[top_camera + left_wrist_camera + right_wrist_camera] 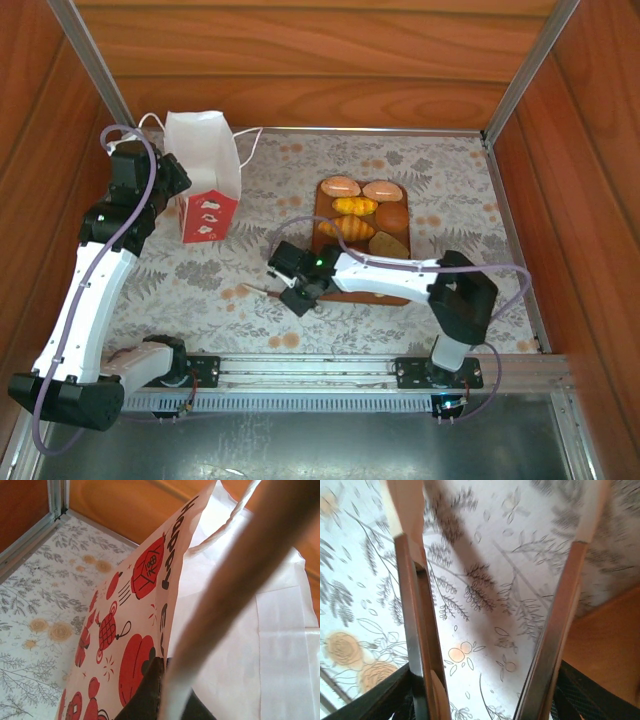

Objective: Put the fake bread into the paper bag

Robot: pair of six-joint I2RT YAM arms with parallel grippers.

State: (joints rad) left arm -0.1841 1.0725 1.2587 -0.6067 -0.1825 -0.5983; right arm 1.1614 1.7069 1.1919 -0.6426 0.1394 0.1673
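Observation:
The paper bag [205,170] stands upright at the back left, white with a red lower band. My left gripper [178,186] is at its left side and is shut on the bag's rim [172,605], which sits pinched between the dark fingers [150,690]. Several pieces of fake bread [360,212] lie on a brown board [322,238]: two pale buns, two croissants, a dark bun and a tan slice. My right gripper [265,281] hovers left of the board, open, with only the flowered cloth [485,605] between its long tan fingers [407,580].
Wooden walls [300,60] and metal rails close in the table on three sides. The flowered cloth [200,290] lies bare between the bag and the board. The board's near end is covered by my right arm [390,275].

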